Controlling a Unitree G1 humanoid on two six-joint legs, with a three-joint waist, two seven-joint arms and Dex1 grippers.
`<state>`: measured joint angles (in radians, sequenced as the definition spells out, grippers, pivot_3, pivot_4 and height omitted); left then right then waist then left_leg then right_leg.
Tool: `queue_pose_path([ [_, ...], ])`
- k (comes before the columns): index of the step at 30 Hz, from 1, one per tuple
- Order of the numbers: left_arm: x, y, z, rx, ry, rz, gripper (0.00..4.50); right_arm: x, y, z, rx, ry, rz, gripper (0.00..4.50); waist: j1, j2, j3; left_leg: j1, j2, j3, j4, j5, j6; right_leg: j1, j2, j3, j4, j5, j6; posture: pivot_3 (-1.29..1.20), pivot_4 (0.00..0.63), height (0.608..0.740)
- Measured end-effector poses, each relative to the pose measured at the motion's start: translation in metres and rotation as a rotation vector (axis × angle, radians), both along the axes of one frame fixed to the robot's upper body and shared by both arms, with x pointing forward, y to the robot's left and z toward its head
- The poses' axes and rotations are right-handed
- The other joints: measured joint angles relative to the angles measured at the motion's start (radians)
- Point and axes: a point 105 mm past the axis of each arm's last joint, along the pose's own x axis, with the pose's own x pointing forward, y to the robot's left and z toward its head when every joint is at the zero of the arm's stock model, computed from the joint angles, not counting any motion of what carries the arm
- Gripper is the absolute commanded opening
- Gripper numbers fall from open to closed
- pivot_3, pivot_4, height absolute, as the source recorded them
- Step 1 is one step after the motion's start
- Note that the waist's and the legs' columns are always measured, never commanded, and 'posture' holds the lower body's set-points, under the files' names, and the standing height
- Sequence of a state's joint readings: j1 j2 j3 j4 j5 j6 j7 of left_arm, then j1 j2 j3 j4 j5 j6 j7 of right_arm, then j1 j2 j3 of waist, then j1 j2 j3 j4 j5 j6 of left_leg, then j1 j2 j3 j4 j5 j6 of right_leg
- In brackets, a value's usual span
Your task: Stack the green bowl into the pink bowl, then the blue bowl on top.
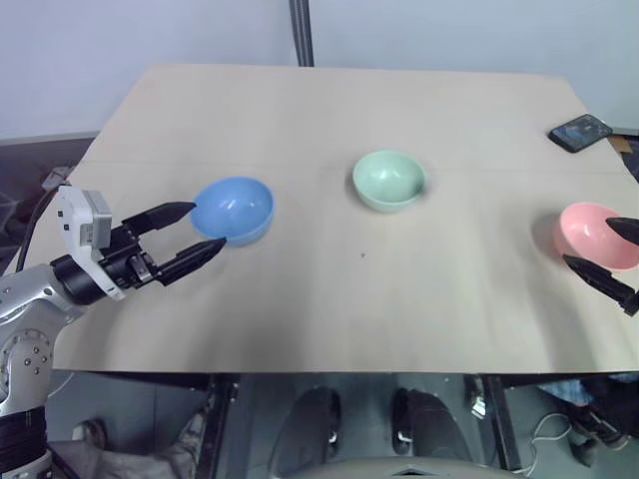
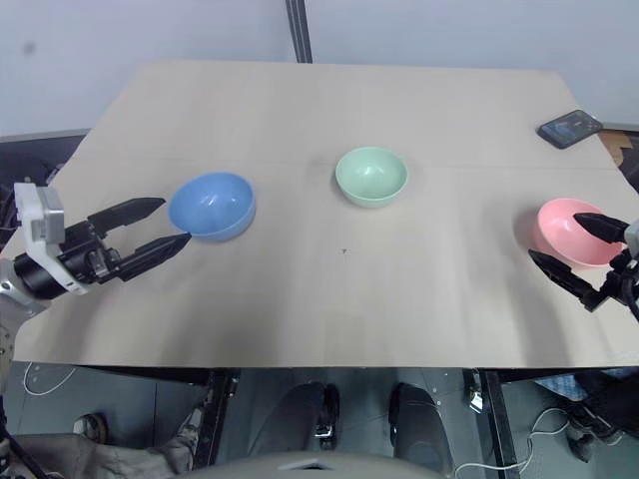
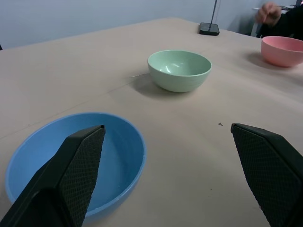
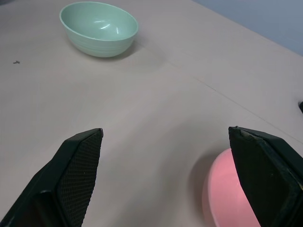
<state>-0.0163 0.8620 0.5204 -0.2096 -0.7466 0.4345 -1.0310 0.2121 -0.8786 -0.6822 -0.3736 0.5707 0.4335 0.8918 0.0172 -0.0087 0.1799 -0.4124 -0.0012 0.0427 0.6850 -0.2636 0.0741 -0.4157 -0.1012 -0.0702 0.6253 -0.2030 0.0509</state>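
bench (image 1: 329, 299): we see pale wood | green bowl (image 1: 388, 180): mid-bench | blue bowl (image 1: 233, 210): to its left | pink bowl (image 1: 595, 235): right | phone (image 1: 580, 132): far right corner

My right gripper (image 1: 611, 255) runs off the head view's edge, its fingers covering part of the pink bowl (image 1: 587, 232) — my left fingertip (image 1: 212, 246) hides some blue bowl (image 1: 235, 207) rim.

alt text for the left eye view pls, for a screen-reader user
Three small bowls sit apart in a row on a tan table: the blue bowl on the left, the green bowl in the middle, the pink bowl on the right. The open left gripper is at the blue bowl, the open right gripper at the pink. A phone lies at the far right corner.
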Motion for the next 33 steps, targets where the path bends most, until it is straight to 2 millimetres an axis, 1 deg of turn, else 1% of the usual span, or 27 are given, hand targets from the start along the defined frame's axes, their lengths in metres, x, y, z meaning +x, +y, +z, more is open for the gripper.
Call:
queue_pose_path([
  [2, 0.000, 0.000, 0.000, 0.000, 0.000, 0.000, 4.50, 0.000, 0.000, 0.000, 0.001, 0.000, 0.000, 4.44, 0.000, 0.000, 0.000, 0.000, 0.000, 0.000, 0.000, 0.000, 0.000, 0.000, 0.000, 0.000, 0.000, 0.000, 0.000, 0.00, 0.150, 0.740],
  [7, 0.004, -0.008, 0.004, -0.031, -0.014, -0.021, 4.50, 0.015, 0.017, -0.004, -0.002, -0.001, 0.022, 4.44, -0.002, 0.000, 0.000, 0.000, 0.000, 0.001, 0.000, 0.000, 0.000, 0.000, 0.000, 0.001, 0.001, 0.000, 0.000, 0.00, 0.150, 0.740],
  [12, 0.005, -0.012, 0.005, -0.049, -0.021, -0.032, 4.50, 0.027, 0.021, -0.006, -0.013, -0.017, -0.009, 4.44, -0.002, 0.000, 0.000, 0.000, 0.000, 0.002, 0.000, 0.000, 0.000, -0.001, 0.001, 0.001, 0.000, 0.000, 0.000, 0.00, 0.150, 0.740],
  [13, 0.005, -0.013, 0.006, -0.051, -0.025, -0.039, 4.50, 0.033, 0.018, -0.009, -0.023, -0.013, -0.044, 4.44, -0.001, 0.000, 0.000, 0.000, 0.000, 0.002, 0.000, 0.000, 0.000, -0.001, 0.001, 0.000, 0.001, 0.000, 0.000, 0.00, 0.150, 0.740],
  [14, 0.005, -0.018, 0.007, -0.052, -0.029, -0.068, 4.50, 0.043, 0.011, -0.012, -0.032, -0.004, -0.111, 4.44, -0.001, -0.001, 0.000, 0.000, 0.000, 0.003, 0.000, 0.000, 0.000, -0.001, 0.001, 0.000, 0.001, 0.000, 0.000, 0.00, 0.150, 0.740],
  [16, 0.002, -0.026, 0.007, -0.050, -0.031, -0.112, 4.50, 0.052, 0.002, -0.019, -0.033, 0.020, -0.186, 4.44, -0.001, -0.001, 0.000, 0.000, 0.000, 0.003, 0.000, 0.000, 0.000, -0.001, 0.001, 0.000, 0.001, 0.000, 0.000, 0.00, 0.150, 0.740],
  [18, -0.001, -0.040, 0.010, -0.054, -0.044, -0.198, 4.50, 0.061, -0.012, -0.037, -0.030, 0.096, -0.287, 4.44, 0.000, -0.001, -0.001, 0.000, -0.001, 0.003, 0.000, 0.000, 0.000, -0.001, 0.001, 0.000, 0.001, 0.000, 0.000, 0.00, 0.150, 0.740],
  [20, -0.005, -0.050, 0.014, -0.053, -0.058, -0.266, 4.50, 0.066, -0.019, -0.056, -0.019, 0.173, -0.337, 4.44, -0.001, -0.001, -0.001, 0.000, -0.001, 0.003, 0.000, 0.000, 0.000, -0.002, 0.002, 0.000, 0.001, 0.000, 0.000, 0.00, 0.150, 0.740],
  [22, -0.007, -0.060, 0.020, -0.047, -0.082, -0.323, 4.50, 0.073, -0.025, -0.072, 0.009, 0.232, -0.395, 3.94, -0.003, -0.001, -0.001, 0.000, -0.001, 0.004, 0.000, 0.000, 0.000, -0.002, 0.002, 0.001, 0.001, 0.001, 0.000, 0.00, 0.150, 0.740],
  [24, -0.008, -0.066, 0.023, -0.042, -0.098, -0.355, 4.50, 0.077, -0.030, -0.079, 0.020, 0.260, -0.417, 3.37, -0.004, -0.001, 0.000, 0.000, -0.001, 0.005, 0.000, 0.000, 0.000, -0.002, 0.003, 0.001, 0.001, 0.002, 0.003, 0.00, 0.150, 0.740],
  [28, -0.008, -0.069, 0.024, -0.050, -0.106, -0.368, 4.50, 0.083, -0.034, -0.077, 0.014, 0.252, -0.434, 1.49, -0.005, -0.001, 0.000, 0.000, 0.001, 0.005, 0.000, 0.000, 0.000, -0.002, 0.005, 0.002, 0.001, 0.003, 0.004, 0.00, 0.150, 0.740],
  [31, -0.008, -0.070, 0.023, -0.057, -0.105, -0.366, 4.50, 0.085, -0.033, -0.073, 0.000, 0.228, -0.421, 0.02, -0.004, -0.001, 0.000, 0.000, 0.001, 0.005, 0.000, 0.000, 0.000, -0.002, 0.005, 0.002, 0.001, 0.003, 0.004, 0.00, 0.150, 0.740],
  [33, -0.008, -0.070, 0.020, -0.068, -0.099, -0.364, 4.50, 0.086, -0.030, -0.074, -0.018, 0.223, -0.407, 0.02, -0.003, -0.001, -0.001, 0.000, 0.001, 0.005, 0.001, 0.000, 0.000, -0.002, 0.005, 0.002, 0.001, 0.003, 0.004, 0.00, 0.150, 0.740],
])
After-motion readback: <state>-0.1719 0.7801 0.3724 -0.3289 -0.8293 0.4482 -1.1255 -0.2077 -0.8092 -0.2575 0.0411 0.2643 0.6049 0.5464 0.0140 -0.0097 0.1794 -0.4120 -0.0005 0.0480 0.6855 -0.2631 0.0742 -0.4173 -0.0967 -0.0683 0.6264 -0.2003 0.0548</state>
